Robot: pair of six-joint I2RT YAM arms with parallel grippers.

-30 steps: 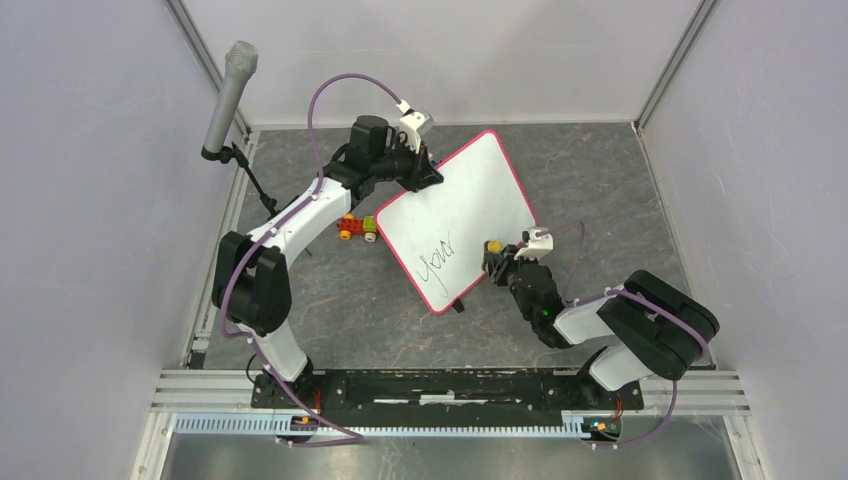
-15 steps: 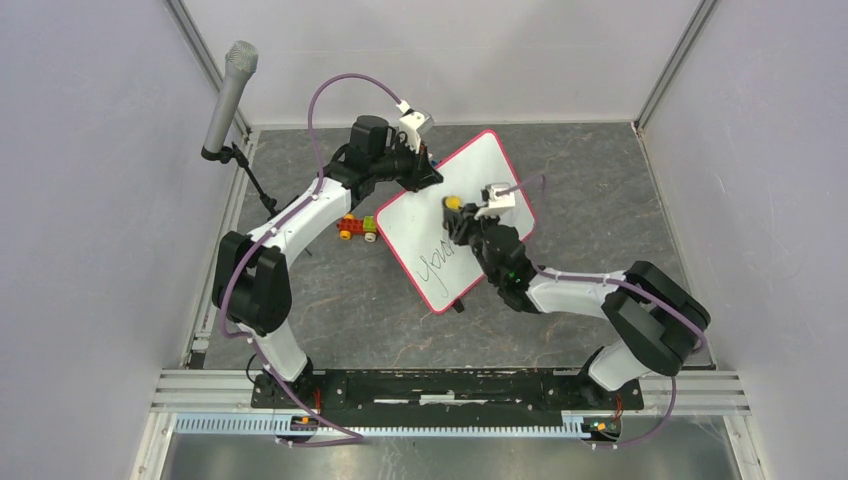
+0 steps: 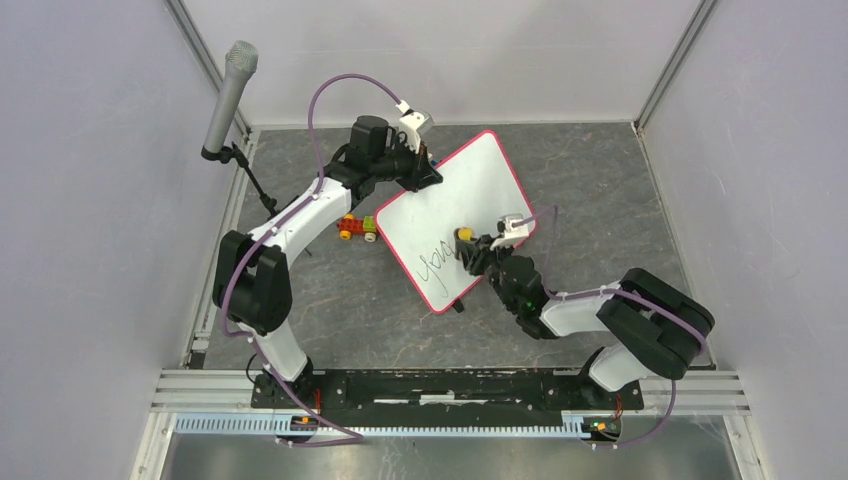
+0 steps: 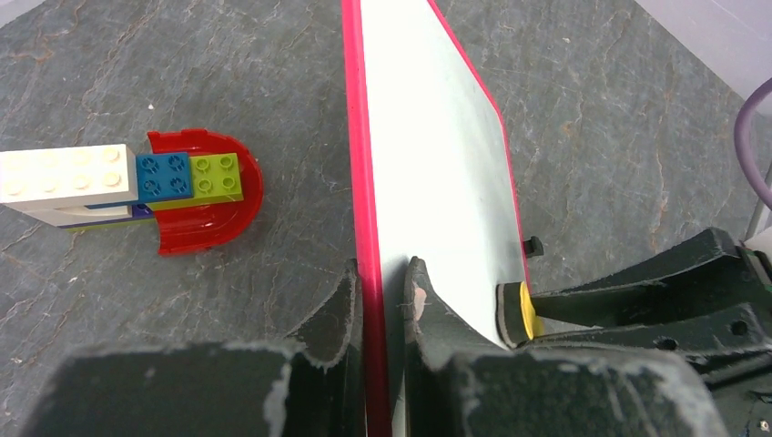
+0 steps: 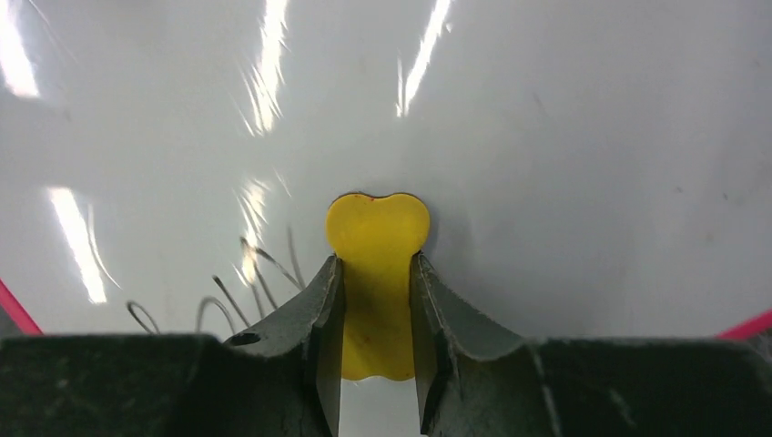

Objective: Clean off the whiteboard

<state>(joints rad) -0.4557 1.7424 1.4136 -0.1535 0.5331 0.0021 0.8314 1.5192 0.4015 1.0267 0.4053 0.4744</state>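
Observation:
The whiteboard (image 3: 462, 196), white with a red-pink rim, is held tilted over the table. Black marker writing (image 3: 438, 262) covers its lower left part. My left gripper (image 3: 425, 172) is shut on the board's upper left rim; in the left wrist view the rim (image 4: 364, 182) runs between the fingers. My right gripper (image 3: 470, 247) is shut on a small yellow eraser (image 3: 465, 235) with a dark felt face, pressed on the board just right of the writing. In the right wrist view the eraser (image 5: 377, 237) sits between the fingers, marker strokes (image 5: 246, 282) to its left.
A toy of coloured bricks (image 3: 356, 227) lies on the table left of the board; in the left wrist view another (image 4: 137, 182) sits on a red base. A microphone on a stand (image 3: 228, 95) stands at the back left. Grey walls enclose the table.
My right gripper with the eraser swept up onto the board's middle, then came back down toward the writing. The left gripper and the board have held still.

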